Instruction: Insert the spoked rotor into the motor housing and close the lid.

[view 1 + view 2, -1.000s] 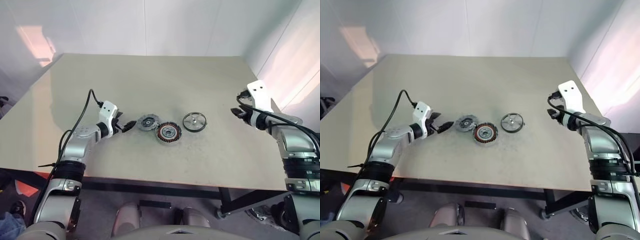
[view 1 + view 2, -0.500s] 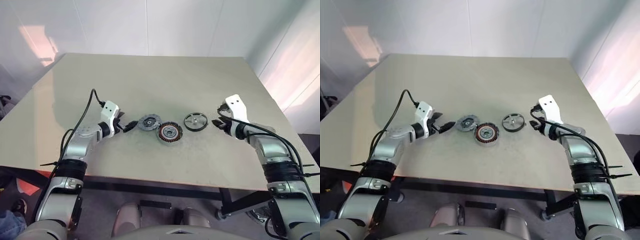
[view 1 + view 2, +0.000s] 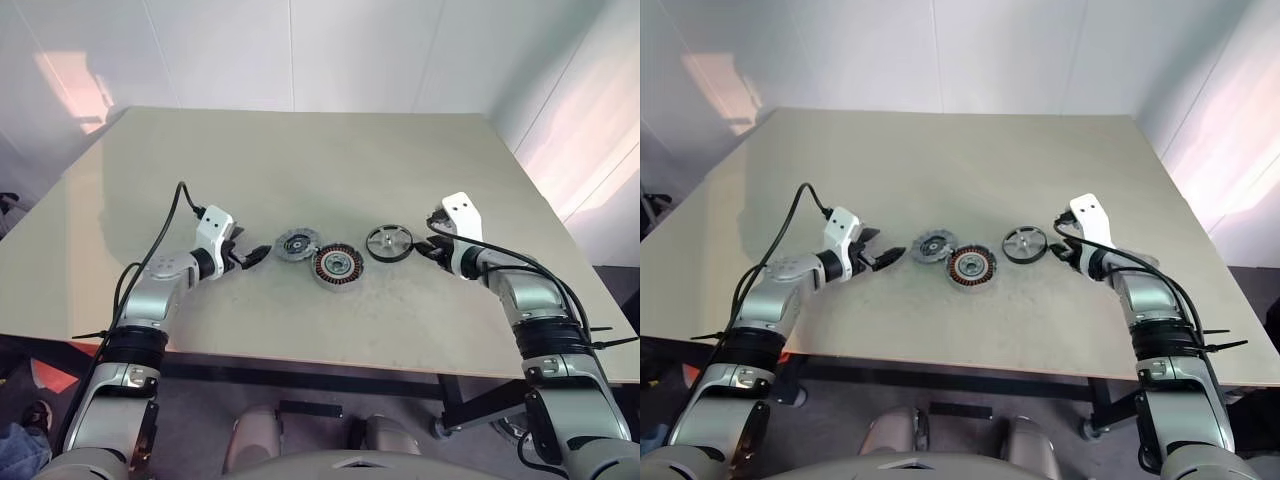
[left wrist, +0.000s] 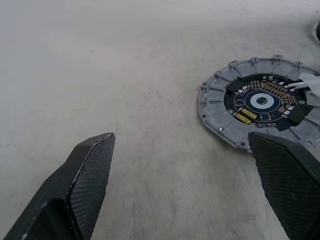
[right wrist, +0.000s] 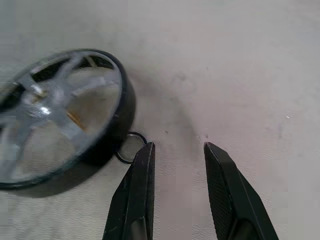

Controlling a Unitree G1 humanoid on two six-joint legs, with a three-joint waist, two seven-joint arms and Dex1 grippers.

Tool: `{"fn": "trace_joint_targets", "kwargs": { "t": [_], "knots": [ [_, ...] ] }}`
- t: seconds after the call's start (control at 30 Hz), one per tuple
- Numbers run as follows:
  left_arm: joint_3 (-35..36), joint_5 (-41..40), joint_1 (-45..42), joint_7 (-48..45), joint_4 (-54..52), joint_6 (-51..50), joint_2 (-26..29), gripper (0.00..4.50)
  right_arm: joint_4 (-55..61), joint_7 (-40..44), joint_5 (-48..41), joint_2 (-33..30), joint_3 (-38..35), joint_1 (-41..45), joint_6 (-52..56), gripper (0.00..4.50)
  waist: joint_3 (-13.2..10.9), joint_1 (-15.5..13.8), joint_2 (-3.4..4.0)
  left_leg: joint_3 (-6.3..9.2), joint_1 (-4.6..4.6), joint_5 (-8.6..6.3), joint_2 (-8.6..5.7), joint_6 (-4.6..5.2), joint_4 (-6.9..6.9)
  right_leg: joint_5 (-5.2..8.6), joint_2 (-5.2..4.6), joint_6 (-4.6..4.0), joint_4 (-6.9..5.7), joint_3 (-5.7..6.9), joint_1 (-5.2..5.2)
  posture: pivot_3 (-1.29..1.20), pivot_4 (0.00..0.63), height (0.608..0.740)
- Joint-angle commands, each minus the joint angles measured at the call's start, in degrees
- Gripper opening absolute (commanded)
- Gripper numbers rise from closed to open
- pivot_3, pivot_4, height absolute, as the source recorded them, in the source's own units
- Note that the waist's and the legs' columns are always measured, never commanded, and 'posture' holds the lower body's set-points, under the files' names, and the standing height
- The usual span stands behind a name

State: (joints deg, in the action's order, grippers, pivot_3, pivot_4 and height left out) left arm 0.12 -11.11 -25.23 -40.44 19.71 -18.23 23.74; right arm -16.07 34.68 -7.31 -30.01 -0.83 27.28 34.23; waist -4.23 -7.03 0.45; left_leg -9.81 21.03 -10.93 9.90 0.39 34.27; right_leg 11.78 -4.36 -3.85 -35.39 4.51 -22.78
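Three parts lie in a row on the table (image 3: 300,150): lid (image 3: 296,244) on my left, housing (image 3: 336,265) in the middle and slightly nearer me, rotor (image 3: 389,243) on my right.

My left gripper (image 3: 250,256) sits low just beside the lid, fingers (image 4: 85,185) spread wide, nothing between them.

My right gripper (image 3: 430,250) is just beside the rotor's rim, fingers (image 5: 137,195) parted by a narrow gap, empty, over bare table.
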Motion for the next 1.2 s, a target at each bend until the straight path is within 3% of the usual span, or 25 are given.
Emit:
{"fn": "trace_joint_targets", "kwargs": {
  "t": [0.03,0.23,0.87,1.17,1.2],
  "knots": [
    [0.99,-0.37,-1.14,0.12,-1.61,0.23,0.63,4.50,8.82,0.35,-1.98,0.54,-0.07,0.03,2.56,1.67,0.00,-0.02,0.00,0.00,0.01,0.00,0.00,0.01,0.00,-0.01,0.00,-0.02,0.00,0.00,0.00,0.00,0.000,0.740],
    [0.86,-0.34,-1.37,0.13,-1.41,0.23,0.44,4.50,12.63,-0.09,-1.54,0.43,0.51,-1.12,4.72,1.67,0.00,-0.07,0.00,0.00,0.01,-0.01,-0.01,0.01,0.00,0.04,-0.01,0.06,0.01,0.00,0.00,0.00,0.000,0.740],
    [0.97,-0.37,-0.88,0.06,-2.16,0.03,0.82,4.50,-0.05,-0.73,1.43,1.31,2.22,-0.55,-0.91,1.67,0.00,0.06,-0.01,0.00,-0.06,0.01,-0.01,-0.02,0.00,0.16,0.00,0.27,0.01,0.00,0.06,0.00,0.000,0.740],
    [1.11,-0.41,-0.68,0.16,-2.63,-0.32,0.95,4.50,-7.86,-1.46,1.34,3.16,1.94,1.68,-1.69,1.67,0.01,0.36,-0.02,0.00,-1.02,0.01,0.02,-0.04,-0.01,0.20,0.00,0.34,0.23,0.00,0.92,0.00,0.000,0.740],
    [1.14,-0.42,-0.62,0.17,-2.71,-0.34,0.98,4.50,-8.20,-1.63,1.31,3.22,1.83,1.75,-1.65,1.31,0.01,0.42,-0.02,0.00,-1.07,0.01,0.03,-0.04,-0.02,0.20,0.00,0.35,0.34,0.02,1.01,0.00,0.000,0.740]
  ]
}}
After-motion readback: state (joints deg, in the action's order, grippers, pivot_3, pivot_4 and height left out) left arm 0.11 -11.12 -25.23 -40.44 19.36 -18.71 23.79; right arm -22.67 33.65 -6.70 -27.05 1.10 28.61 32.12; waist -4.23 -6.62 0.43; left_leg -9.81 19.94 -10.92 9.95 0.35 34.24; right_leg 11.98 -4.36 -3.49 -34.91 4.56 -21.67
